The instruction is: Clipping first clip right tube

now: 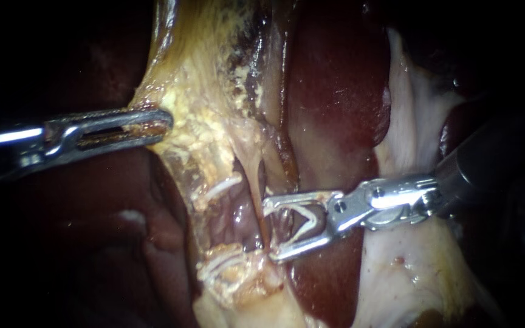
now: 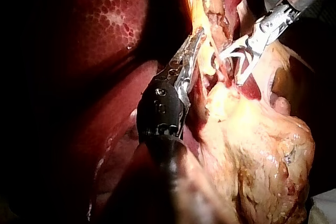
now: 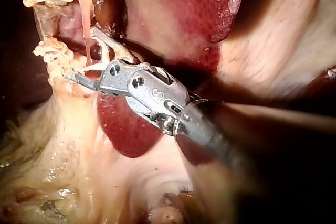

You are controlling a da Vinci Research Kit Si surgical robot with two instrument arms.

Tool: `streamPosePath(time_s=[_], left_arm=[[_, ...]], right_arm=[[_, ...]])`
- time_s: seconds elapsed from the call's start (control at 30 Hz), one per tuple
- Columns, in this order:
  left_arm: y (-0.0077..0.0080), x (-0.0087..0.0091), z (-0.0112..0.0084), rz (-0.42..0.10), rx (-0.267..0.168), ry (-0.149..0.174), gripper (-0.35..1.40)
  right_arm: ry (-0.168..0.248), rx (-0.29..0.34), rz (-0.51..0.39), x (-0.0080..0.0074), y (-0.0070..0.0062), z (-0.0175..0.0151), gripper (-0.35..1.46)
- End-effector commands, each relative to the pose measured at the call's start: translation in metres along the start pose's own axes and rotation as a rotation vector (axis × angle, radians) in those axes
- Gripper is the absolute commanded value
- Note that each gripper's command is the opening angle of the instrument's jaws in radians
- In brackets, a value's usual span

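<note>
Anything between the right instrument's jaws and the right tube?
Nothing visible does. The right instrument holds a clip in its jaws, and their tips sit right at the right tube, with no other tissue across the mouth.

My slim left instrument (image 1: 164, 121) shows bright silver, with brown staining in its slot. The crumbly fatty tissue (image 1: 208, 121) is yellow flecked with cream. The smooth liver lobe (image 1: 335, 91) is dark maroon, with a paler honeycomb pattern in the wrist views. My silver right instrument (image 1: 271, 229) carries a white V-shaped clip (image 1: 304, 220). The thin membrane (image 1: 414, 115) looks off-white.
</note>
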Motion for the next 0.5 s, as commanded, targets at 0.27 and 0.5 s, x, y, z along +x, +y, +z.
streamPosePath(time_s=[0.27,0.5], left_arm=[[0.0000,0.0000,0.0000,0.000,0.000,0.000,-0.35],[0.0000,0.0000,0.0001,0.000,-0.001,0.000,-0.35]], right_arm=[[0.032,0.080,0.057,0.0001,-0.0005,0.0005,0.57],[0.035,0.109,0.056,0.0005,-0.0006,0.0020,0.54]])
